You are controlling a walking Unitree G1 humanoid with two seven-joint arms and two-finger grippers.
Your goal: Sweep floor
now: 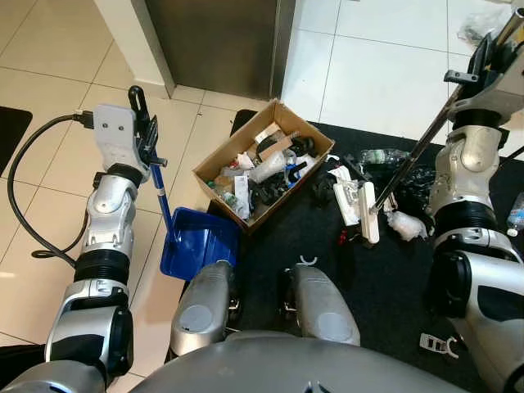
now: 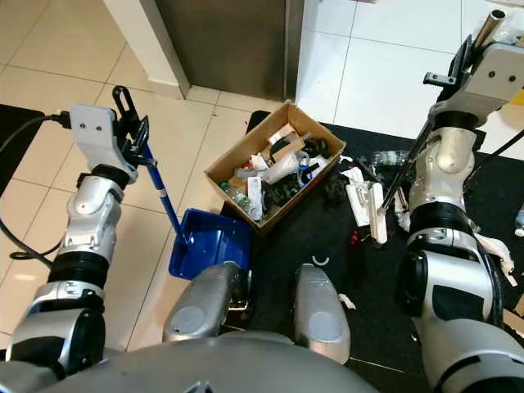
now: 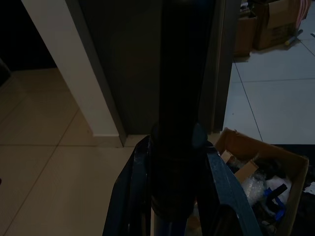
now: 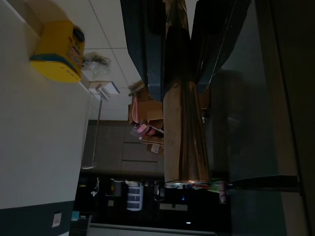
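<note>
My left gripper (image 1: 146,124) is raised at the left and shut on the thin blue handle (image 1: 162,195) of a blue dustpan (image 1: 196,244). The pan rests on the tile at the edge of the black mat (image 1: 385,278). In the left wrist view the dark handle (image 3: 177,123) runs between the two fingers (image 3: 129,196). At the far right, my right gripper (image 1: 491,47) is shut on the metal pole (image 1: 417,151) of a broom. Its white head (image 1: 369,211) lies on the mat among litter. The right wrist view shows the shiny pole (image 4: 183,132) clamped between the fingers.
An open cardboard box (image 1: 214,164) full of rubbish stands between dustpan and broom. A plastic bottle (image 1: 381,155), a crumpled white scrap (image 1: 407,223) and small bits lie on the mat. A dark door (image 1: 217,41) is behind, a black cable (image 1: 20,176) loops at left.
</note>
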